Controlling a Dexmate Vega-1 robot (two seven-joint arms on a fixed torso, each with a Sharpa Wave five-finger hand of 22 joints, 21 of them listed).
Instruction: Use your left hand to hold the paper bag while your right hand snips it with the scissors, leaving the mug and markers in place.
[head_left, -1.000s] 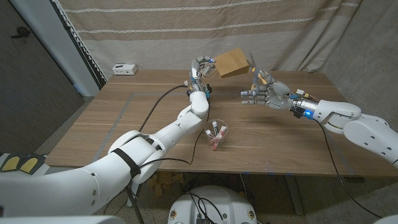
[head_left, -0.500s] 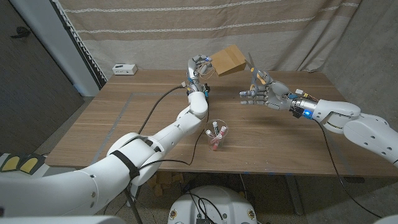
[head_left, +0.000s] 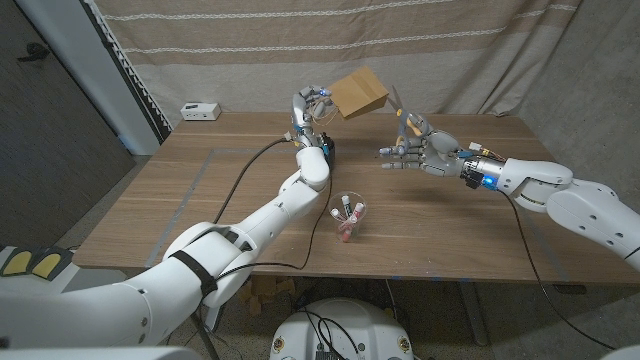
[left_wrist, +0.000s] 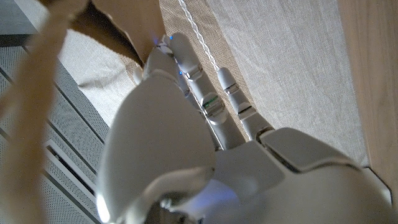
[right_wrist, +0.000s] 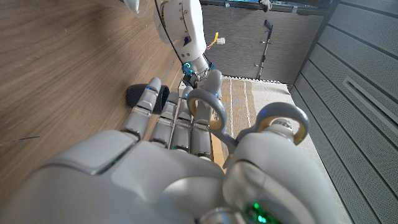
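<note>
Holding the paper bag (head_left: 359, 92) aloft, left hand (head_left: 311, 104); right hand (head_left: 415, 152) grips scissors (head_left: 401, 110).

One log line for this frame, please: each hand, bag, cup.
left hand: holds paper bag raised over table | right hand: holds scissors, blades near bag | cup of markers: upright on table, untouched
</note>
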